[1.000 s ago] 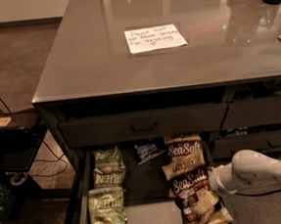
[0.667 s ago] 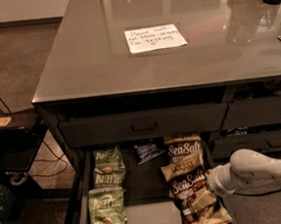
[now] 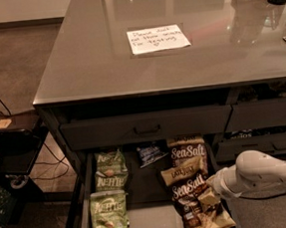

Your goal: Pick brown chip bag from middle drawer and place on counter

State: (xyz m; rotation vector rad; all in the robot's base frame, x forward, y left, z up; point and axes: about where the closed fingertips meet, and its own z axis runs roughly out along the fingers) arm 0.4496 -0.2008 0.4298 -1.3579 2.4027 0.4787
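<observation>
Two brown chip bags with white "Sea Salt" lettering lie on the right side of the open middle drawer (image 3: 152,220). One bag (image 3: 188,153) is at the back. The other (image 3: 188,191) is in front, tilted, its cream lower part toward the drawer's front. My gripper (image 3: 209,199) comes in from the right on a white arm (image 3: 263,171) and sits at the right edge of the front brown bag, touching or just above it. The counter (image 3: 103,59) above is glossy grey with a white handwritten note (image 3: 158,38).
Two green Kettle bags (image 3: 110,170) (image 3: 108,215) lie on the drawer's left side, and a small dark-blue bag (image 3: 149,153) at the back middle. The shut top drawer front (image 3: 146,127) overhangs the drawer's back. A dark side table (image 3: 10,142) with cables stands left.
My arm has moved a little to the left, bringing the gripper closer onto the front brown bag. The bag looks slightly more tilted.
</observation>
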